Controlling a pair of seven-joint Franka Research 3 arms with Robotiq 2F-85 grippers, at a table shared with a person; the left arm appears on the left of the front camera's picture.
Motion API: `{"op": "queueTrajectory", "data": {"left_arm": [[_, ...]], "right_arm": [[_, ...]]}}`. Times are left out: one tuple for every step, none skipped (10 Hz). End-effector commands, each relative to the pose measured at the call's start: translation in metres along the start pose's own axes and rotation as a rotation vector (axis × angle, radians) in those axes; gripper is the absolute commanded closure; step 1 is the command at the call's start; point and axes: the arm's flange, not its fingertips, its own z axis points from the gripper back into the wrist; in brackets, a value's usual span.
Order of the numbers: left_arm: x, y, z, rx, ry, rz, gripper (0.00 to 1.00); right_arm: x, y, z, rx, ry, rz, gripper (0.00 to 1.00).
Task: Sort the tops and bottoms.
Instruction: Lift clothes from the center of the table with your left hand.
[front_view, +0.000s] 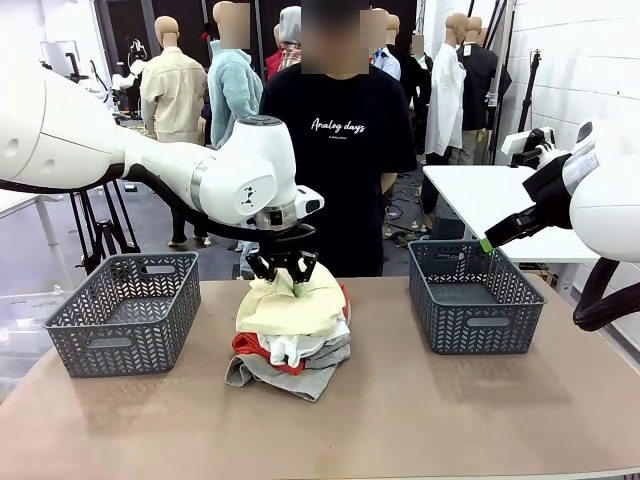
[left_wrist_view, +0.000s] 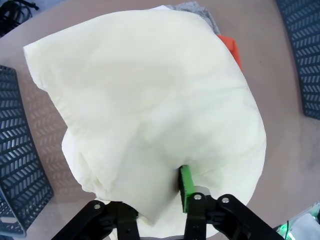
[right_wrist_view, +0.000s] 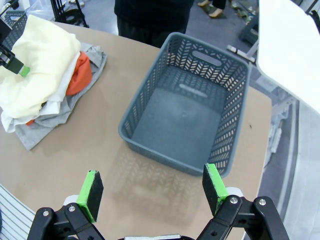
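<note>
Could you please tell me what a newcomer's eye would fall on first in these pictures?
The heap of clothes at the middle of the table, with the left gripper planted in the cream top that crowns it. A grey basket stands on either side, the left basket and the right basket, and the right gripper hangs open by the latter.

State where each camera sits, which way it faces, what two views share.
Front: fixed robot-side, facing across the table at the person; left end effector on the cream top.
Left wrist: on that wrist, looking down onto the cream top, own fingers below.
Right wrist: on that wrist, looking down at the right basket, open right end effector at bottom.
Shared: front and right wrist show that basket.
</note>
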Motion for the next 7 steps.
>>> {"op": "queueTrajectory", "data": {"left_arm": [[-0.0055,0.0025,-0.0071,0.023,-0.010,0.031,1.00],[-0.0049,0.0027,-0.0074,0.026,-0.014,0.033,1.00],[-0.0048,0.0033,-0.0064,0.023,-0.016,0.033,1.00],[-0.0042,0.0037,-0.0051,0.023,-0.019,0.031,1.00],[-0.0037,0.0040,-0.0021,0.029,-0.014,0.035,1.00],[-0.0038,0.0048,-0.0014,0.036,-0.011,0.035,1.00],[-0.0048,0.0061,0.0022,0.047,0.008,0.046,1.00]], "right_arm": [[-0.0004,-0.0011,-0.0012,0.002,-0.001,0.002,0.00],[-0.0004,-0.0011,-0.0012,0.002,-0.001,0.002,0.00],[-0.0004,-0.0011,-0.0012,0.002,-0.001,0.002,0.00],[-0.0004,-0.0011,-0.0012,0.002,-0.001,0.002,0.00],[-0.0004,-0.0011,-0.0012,0.002,-0.001,0.002,0.00],[-0.0004,-0.0011,-0.0012,0.002,-0.001,0.002,0.00],[-0.0004,-0.0011,-0.0012,0.002,-0.001,0.002,0.00]]}}
